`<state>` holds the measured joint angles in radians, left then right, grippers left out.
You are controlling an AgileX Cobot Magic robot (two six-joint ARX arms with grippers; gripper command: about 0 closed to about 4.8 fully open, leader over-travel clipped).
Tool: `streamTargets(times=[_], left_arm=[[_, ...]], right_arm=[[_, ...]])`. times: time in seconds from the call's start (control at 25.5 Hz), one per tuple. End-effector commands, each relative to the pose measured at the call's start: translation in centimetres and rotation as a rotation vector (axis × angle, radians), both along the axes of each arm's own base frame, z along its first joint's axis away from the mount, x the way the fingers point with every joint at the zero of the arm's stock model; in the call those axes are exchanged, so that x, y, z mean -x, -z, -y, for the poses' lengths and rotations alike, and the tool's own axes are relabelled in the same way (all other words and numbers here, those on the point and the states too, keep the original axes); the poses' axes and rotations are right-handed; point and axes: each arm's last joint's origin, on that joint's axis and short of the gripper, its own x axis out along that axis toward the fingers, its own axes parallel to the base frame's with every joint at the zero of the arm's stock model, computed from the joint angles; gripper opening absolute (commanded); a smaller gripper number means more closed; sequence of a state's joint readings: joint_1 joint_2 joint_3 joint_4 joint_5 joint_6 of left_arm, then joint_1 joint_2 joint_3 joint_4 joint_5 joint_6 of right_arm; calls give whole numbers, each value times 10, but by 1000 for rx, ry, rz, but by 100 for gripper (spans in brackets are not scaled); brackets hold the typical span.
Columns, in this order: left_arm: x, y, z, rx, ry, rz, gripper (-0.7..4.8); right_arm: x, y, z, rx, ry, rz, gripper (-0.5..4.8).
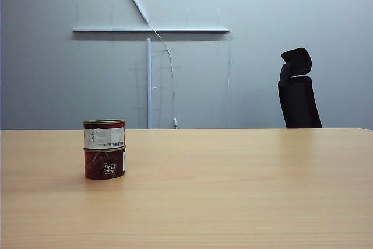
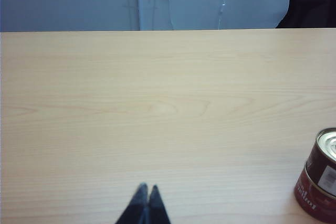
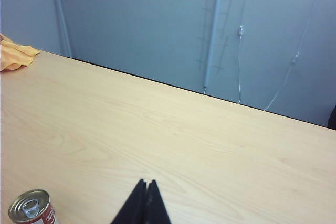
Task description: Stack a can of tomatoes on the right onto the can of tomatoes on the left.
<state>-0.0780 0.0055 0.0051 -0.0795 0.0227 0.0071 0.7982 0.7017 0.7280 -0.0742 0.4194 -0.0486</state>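
The upper tomato can (image 1: 104, 134) sits stacked on the lower tomato can (image 1: 104, 163), left on the surface (image 1: 233, 190). The left claw (image 2: 145, 190) and right claw (image 3: 145, 186) are both pinched closed and empty above the surface, only their tips visible. The frame edge cuts off the stack in both wrist views.

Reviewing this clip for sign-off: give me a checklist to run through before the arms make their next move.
1. Upper can sits on lower can: ok.
2. Stack upright, edges aligned: ok in the exterior view.
3. Right gripper clear of the stack, shut on nothing: ok.
4. Left gripper shut, apart from the cans: ok.
5. Table free of stray cans: ok in the exterior view; an orange cloth lies at its far edge.
6. Stack centred exactly: cannot tell.
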Motion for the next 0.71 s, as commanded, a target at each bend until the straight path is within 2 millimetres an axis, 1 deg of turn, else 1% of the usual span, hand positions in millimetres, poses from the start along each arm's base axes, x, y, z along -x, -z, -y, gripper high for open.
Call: streamTargets(times=[0.04,0.12,0.2,0.24,0.43,0.51,0.71], left_arm=[[0,-2,0,1,2,10,-4],[0,-2,0,1,2,10,-4],[0,-2,0,1,6,9,-4],[0,-2,0,1,4,9,-4],[0,-2,0,1,6,9,-4],[0,-2,0,1,7,9,-4],[0,-2,0,1,6,9,-4]], right_arm=[[3,6,9,-26,-22,19,-9],[3,14,14,-34,-32,27,-9],[5,27,22,-56,-40,55,-9],[6,42,30,-75,-22,83,-9],[10,84,51,-95,66,131,-9],[15,114,65,-88,139,136,-9],[19,143,79,-81,185,161,-8]])
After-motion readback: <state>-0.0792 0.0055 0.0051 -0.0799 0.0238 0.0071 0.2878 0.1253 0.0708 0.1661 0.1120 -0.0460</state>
